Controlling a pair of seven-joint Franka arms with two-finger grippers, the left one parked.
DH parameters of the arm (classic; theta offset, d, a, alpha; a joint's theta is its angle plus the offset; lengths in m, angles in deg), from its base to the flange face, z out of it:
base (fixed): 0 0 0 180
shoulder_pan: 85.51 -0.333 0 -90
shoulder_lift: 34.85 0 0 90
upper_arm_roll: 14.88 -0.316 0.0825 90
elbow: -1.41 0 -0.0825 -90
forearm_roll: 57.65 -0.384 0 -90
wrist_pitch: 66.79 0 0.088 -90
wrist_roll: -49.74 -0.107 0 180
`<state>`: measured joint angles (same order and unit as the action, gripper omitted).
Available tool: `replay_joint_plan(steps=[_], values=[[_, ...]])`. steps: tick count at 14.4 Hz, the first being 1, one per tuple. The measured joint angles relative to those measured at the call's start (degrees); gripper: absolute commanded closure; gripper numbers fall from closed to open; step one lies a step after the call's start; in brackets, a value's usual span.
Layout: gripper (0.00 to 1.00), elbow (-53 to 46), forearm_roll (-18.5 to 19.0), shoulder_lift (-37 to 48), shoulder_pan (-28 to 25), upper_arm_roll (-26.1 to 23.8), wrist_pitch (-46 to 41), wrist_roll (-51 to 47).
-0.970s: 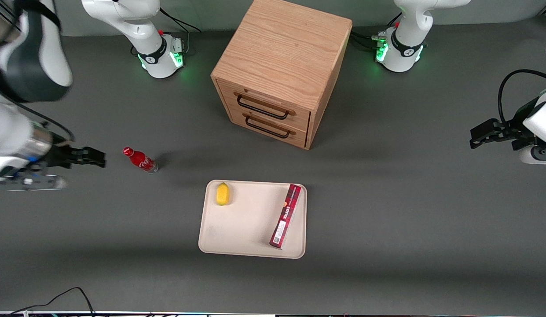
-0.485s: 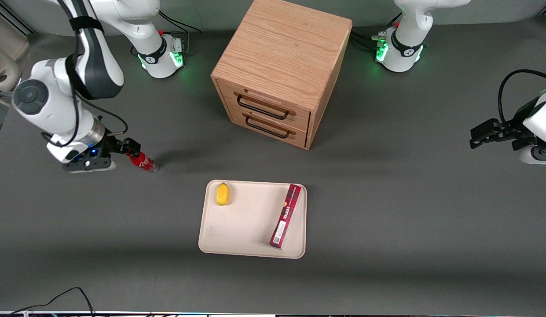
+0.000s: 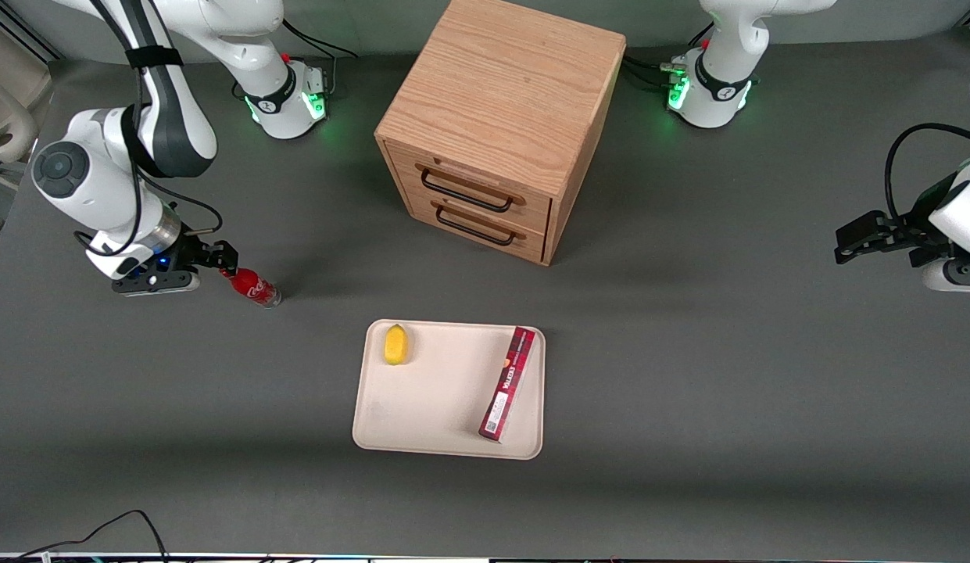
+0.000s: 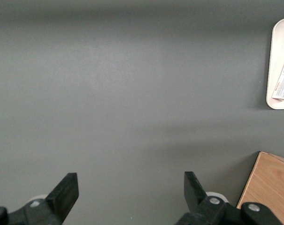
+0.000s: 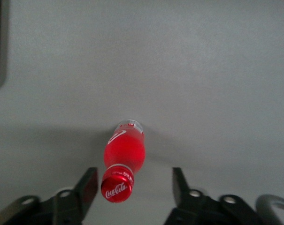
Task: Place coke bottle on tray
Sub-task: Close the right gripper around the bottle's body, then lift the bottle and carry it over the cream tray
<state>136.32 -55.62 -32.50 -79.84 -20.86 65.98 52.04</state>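
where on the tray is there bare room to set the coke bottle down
The tray is bare in its middle, between the lemon and the long red box, and along the rim nearest the front camera. The box crowds the edge toward the parked arm's end. The gripper is open around the cap of the coke bottle, which stands on the table.

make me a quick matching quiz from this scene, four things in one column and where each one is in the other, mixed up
Things:
1. small red coke bottle
2. yellow lemon
3. long dark-red box
4. black two-finger gripper

Places:
A. along the cream tray's edge toward the parked arm's end
B. open, fingers either side of a red cap
C. upright on the grey table, off the tray
D. in a tray corner nearest the bottle

Pairs: 1-C, 2-D, 3-A, 4-B
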Motion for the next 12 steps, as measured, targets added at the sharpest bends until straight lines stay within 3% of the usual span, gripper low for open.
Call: replay_joint_plan(steps=[2,5,10,11,12], values=[[0.46,0.2,-1.5,0.0,0.0,-0.4,0.3,0.0],[0.70,0.3,-2.0,0.0,0.0,-0.7,1.0,0.0],[0.80,1.1,-2.1,0.2,0.0,-0.7,2.7,0.0],[0.97,1.4,-2.1,0.4,0.0,-0.8,3.2,0.0],[1.00,1.7,-2.1,0.6,0.0,-0.8,3.4,0.0]])
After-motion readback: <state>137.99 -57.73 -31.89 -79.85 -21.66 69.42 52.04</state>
